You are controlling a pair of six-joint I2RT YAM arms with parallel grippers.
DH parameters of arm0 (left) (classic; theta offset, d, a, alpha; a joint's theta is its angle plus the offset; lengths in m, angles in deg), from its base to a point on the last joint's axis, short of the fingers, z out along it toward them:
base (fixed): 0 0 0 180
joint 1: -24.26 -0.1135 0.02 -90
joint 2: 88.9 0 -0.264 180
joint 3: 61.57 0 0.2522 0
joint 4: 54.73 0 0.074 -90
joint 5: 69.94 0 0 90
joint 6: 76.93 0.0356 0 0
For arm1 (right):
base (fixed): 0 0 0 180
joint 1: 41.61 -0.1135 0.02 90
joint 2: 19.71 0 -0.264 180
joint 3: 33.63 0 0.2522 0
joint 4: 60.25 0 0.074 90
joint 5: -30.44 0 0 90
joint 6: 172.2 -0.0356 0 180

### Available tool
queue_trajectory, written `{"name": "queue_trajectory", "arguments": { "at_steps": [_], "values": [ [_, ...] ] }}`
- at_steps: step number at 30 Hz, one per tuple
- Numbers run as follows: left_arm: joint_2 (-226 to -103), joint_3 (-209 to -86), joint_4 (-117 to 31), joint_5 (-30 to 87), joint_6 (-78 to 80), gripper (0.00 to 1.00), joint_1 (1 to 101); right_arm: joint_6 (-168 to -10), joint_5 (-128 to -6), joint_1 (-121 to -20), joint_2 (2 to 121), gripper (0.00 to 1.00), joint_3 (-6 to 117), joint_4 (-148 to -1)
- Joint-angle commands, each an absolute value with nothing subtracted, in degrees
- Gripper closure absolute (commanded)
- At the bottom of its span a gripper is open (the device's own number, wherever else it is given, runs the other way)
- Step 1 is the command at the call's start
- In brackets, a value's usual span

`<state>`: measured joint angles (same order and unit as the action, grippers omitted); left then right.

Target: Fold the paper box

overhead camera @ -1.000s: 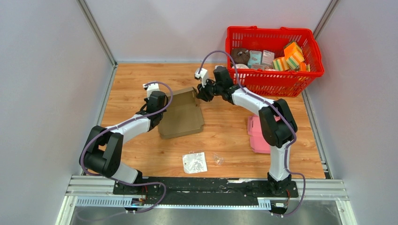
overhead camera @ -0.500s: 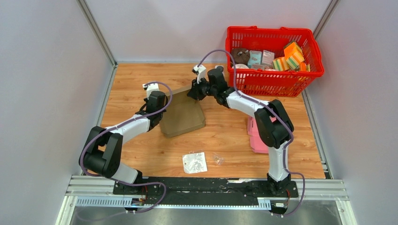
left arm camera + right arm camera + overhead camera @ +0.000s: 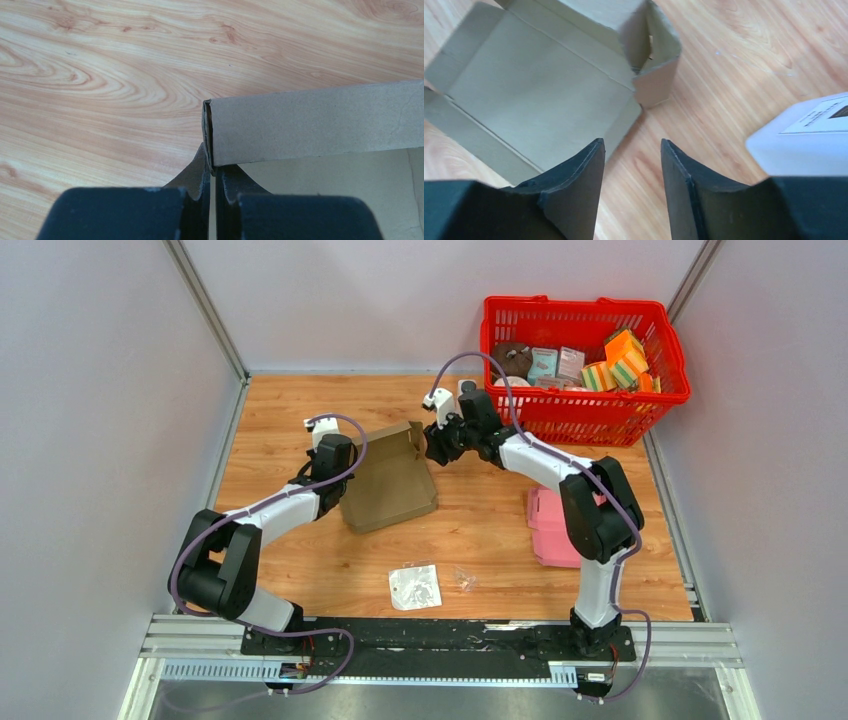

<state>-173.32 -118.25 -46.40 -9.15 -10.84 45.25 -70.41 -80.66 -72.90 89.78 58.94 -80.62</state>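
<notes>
The right hand has backed off the paper box toward the red basket, jaws now apart and empty. The left hand pinches the box's wall farthest from the basket. The box lies on the bench.

1. Paper box lies left of centre on the tabletop.
2. Basket stands behind it, far right.
3. Plastic bag lies before the box.
4. Flat carton lies right of the bag.
</notes>
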Motion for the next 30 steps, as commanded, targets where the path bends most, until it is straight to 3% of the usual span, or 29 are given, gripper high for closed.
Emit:
{"name": "queue_trajectory", "arguments": {
  "at_steps": [1,11,17,23,29,30],
  "values": [
    [-172.8,-118.0,-43.6,-6.8,-10.2,1.00,45.5,-61.5,-82.8,-71.6,94.7,0.49,67.0,-83.4],
    [-173.0,-118.4,-43.3,-6.0,-9.7,1.00,45.5,-58.8,-91.1,-70.9,103.3,0.50,77.2,-82.6],
    [-173.4,-118.8,-42.9,-6.0,-9.5,1.00,45.5,-62.7,-93.6,-72.5,102.5,0.64,73.1,-76.5],
    [-172.8,-119.0,-42.7,-5.7,-9.9,1.00,45.5,-69.2,-85.9,-74.8,101.1,0.79,69.8,-70.1],
    [-172.1,-118.8,-42.5,-5.7,-10.0,1.00,45.5,-76.0,-72.0,-76.8,100.1,0.71,65.6,-62.9],
    [-172.0,-118.8,-42.4,-5.8,-10.0,1.00,45.5,-76.6,-70.4,-77.0,100.1,0.66,65.0,-62.0]
  ]
}}
